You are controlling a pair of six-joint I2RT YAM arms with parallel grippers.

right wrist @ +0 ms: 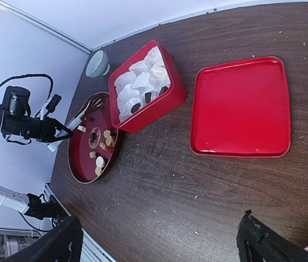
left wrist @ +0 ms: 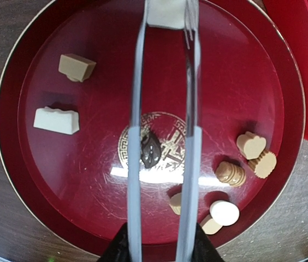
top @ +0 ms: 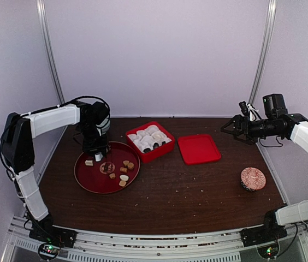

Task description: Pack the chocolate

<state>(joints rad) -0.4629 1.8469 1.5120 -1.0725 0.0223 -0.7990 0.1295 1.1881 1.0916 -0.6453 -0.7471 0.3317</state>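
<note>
Left claw is clenched on metal tongs, whose tips pinch a cream-white chocolate over the tray's far side. My right claw hangs released above the right end of the dark table. The round red tray holds loose chocolates, tan and cream, and a dark piece on a gold emblem I cannot read. Just beside it, the red box of paper cups holds a few pieces. Its lid lies beside it.
</note>
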